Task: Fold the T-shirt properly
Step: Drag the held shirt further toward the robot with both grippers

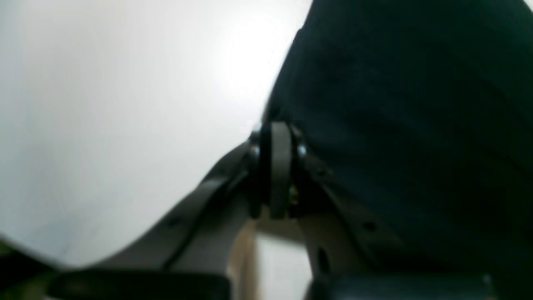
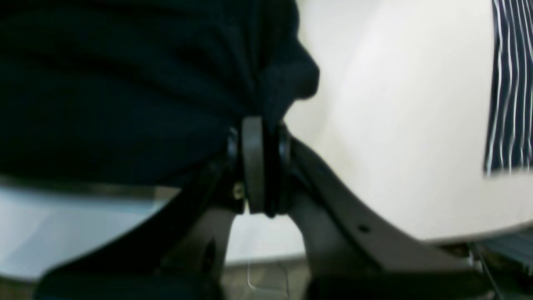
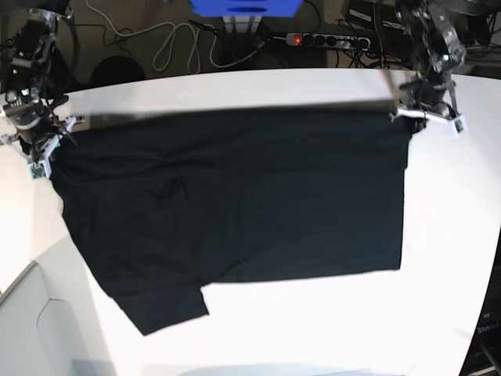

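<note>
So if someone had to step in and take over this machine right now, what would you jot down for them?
Left gripper: shut on a top corner of the large black cloth T-shirt.
Right gripper: shut on the other top corner.
T-shirt: stretched between both arms, held up along its far edge, the rest spread plain side up on the white table, one sleeve sticking out at the near side.
Done: corners gripped, cloth folded in half.
Left: the later folds; only the lengthwise fold in half is visible yet.
</note>
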`<state>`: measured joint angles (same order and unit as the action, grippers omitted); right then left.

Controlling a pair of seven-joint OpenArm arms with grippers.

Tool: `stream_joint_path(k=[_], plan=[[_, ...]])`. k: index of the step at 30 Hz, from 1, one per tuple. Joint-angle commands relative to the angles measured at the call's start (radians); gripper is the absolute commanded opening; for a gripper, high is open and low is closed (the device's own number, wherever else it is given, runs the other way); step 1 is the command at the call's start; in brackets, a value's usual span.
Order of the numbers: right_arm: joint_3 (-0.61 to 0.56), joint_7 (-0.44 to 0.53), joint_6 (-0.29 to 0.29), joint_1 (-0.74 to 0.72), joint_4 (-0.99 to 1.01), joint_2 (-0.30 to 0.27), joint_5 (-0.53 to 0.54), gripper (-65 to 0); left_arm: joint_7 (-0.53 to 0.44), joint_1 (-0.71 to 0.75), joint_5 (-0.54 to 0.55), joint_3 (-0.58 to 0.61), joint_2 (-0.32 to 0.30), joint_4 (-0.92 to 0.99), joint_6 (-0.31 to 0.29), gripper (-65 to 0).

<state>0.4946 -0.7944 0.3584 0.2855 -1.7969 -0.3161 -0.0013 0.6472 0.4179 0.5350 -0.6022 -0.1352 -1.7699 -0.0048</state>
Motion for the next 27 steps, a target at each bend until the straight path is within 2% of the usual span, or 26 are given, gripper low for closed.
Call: stream_joint_path(k=[1,11,27], plan=[[0.008,0.023,0.004,0.011,-0.024,-0.016,0.005,-64.8,-0.025,0.019,0.006,-0.012,-0.011,-0.023,-0.002,-65.0],[0.008,0.023,0.004,0.099,-0.025,-0.021,0.005,-64.8,-0.03,0.143,0.007,-0.045,0.007,-0.025,-0.002,-65.0],[0.028,0.023,0.004,0.171,-0.027,-0.013,0.005,-64.8,-0.025,0.157,0.007,-0.046,0.016,-0.025,-0.001,-65.0]])
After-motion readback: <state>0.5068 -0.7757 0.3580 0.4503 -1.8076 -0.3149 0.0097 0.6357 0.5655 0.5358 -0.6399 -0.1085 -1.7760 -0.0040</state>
